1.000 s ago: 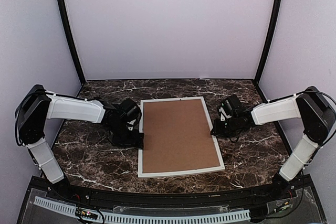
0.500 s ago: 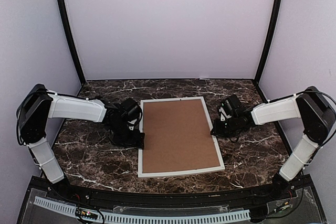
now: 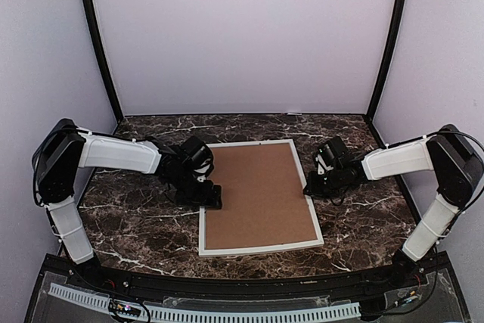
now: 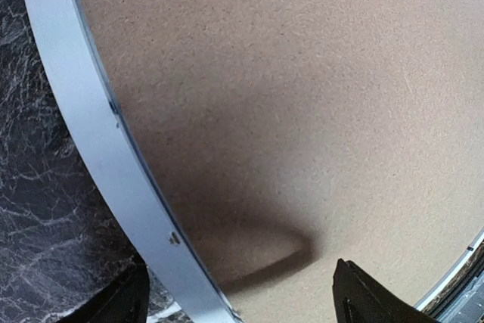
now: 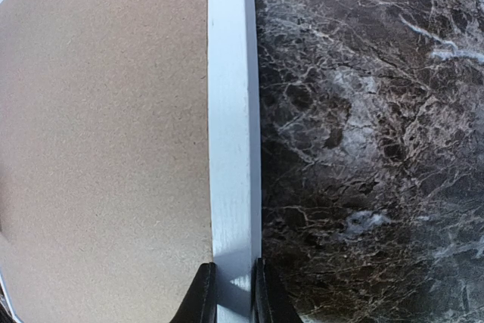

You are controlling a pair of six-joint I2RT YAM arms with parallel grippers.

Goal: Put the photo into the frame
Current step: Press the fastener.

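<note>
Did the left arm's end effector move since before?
Yes. The left end effector moved right relative to the frame: it was beside the left rail, now it straddles it, reaching over the cardboard.

frame point(image 5: 233, 149) cropped in wrist views, cardboard point(image 5: 98, 149) likewise

Bright even light, soft shadow, frame point(image 4: 113, 156) seemingly bowed

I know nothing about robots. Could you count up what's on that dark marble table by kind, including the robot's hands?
white picture frame: 1
brown cardboard sheet: 1
Robot hands: 2 (left hand, right hand)
Total: 4
</note>
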